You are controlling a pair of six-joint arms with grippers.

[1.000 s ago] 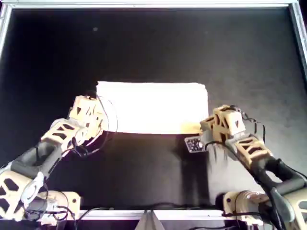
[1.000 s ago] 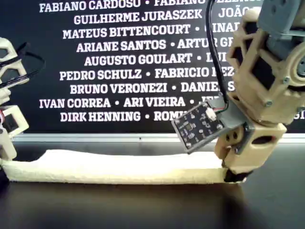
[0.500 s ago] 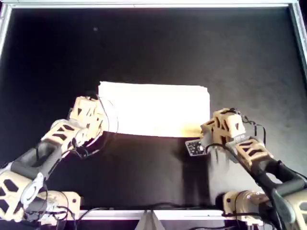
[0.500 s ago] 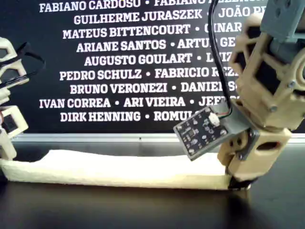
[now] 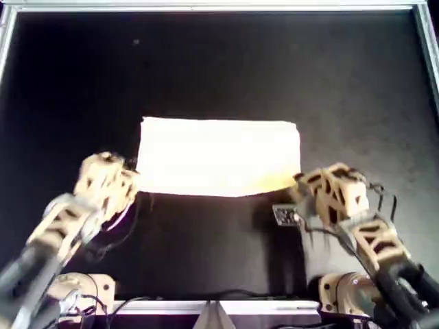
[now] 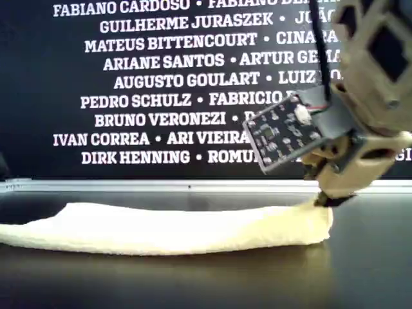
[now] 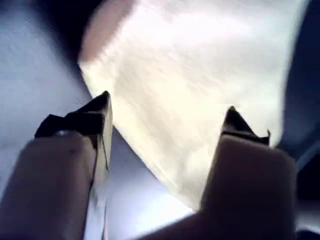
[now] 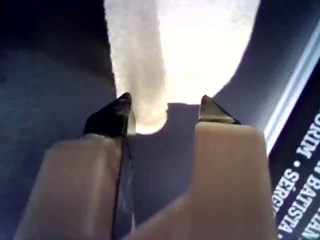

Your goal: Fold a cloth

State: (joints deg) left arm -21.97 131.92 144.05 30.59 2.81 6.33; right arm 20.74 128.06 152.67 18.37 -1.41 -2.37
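Left gripper (image 5: 116,179): lower left of the overhead frame, just off the cloth's left edge; the arm is motion-blurred. In the left wrist view the gripper (image 7: 167,117) has its jaws spread wide and nothing between them, the cloth (image 7: 200,85) lying beyond the tips.

Cloth (image 5: 219,156): pale cream rectangle, lying flat at the centre of the overhead frame on the black table (image 5: 219,68). Long sides run across the frame; a yellower patch shows at its lower right corner. In the exterior view the cloth (image 6: 167,228) is a low, thick, slightly lumpy strip across the lower middle of the frame, resting on the table (image 6: 367,270).

Right gripper (image 5: 302,195): lower right of the overhead frame, by the cloth's lower right corner. In the right wrist view the gripper (image 8: 165,107) has its jaws parted and empty, tips at the cloth (image 8: 185,50) edge. In the exterior view the gripper (image 6: 328,199) stands above the cloth's right end.

Name board (image 6: 167,84): white lettering on black, upper half of the exterior frame.
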